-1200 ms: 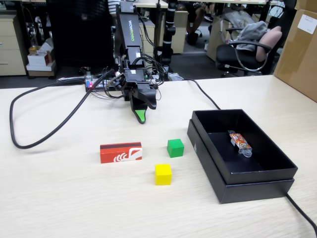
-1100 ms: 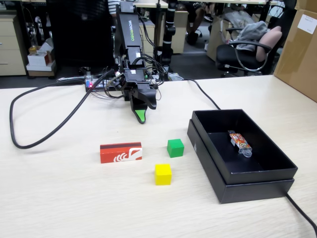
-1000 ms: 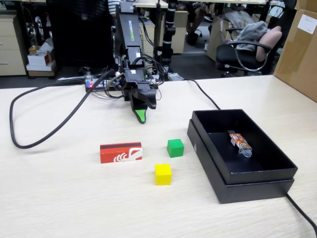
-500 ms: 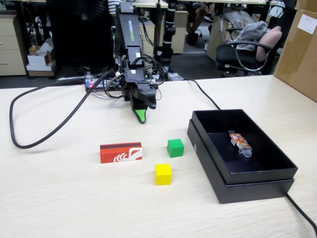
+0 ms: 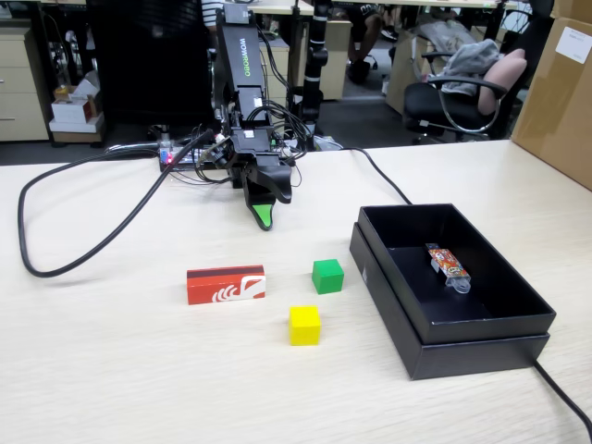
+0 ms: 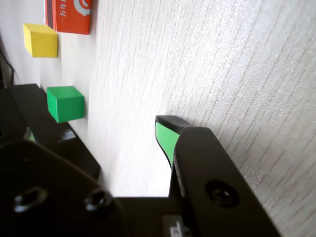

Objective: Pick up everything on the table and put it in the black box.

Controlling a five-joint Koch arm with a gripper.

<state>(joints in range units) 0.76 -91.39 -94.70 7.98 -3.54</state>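
On the beige table (image 5: 139,370) lie a red pack with a white logo (image 5: 226,284), a green cube (image 5: 327,276) and a yellow cube (image 5: 304,325). The black box (image 5: 481,347) stands to their right in the fixed view. My gripper (image 5: 274,213) hangs just above the table behind these things, apart from all of them, closed and holding nothing. In the wrist view its green-padded fingertip (image 6: 165,138) has bare table beside it, with the green cube (image 6: 65,103), yellow cube (image 6: 40,40) and red pack (image 6: 69,15) ahead.
A small orange patterned packet (image 5: 448,265) lies inside the black box. A thick black cable (image 5: 92,245) loops over the table's left side. Another cable (image 5: 564,398) runs off behind the box. Cardboard (image 5: 560,88) stands at the far right.
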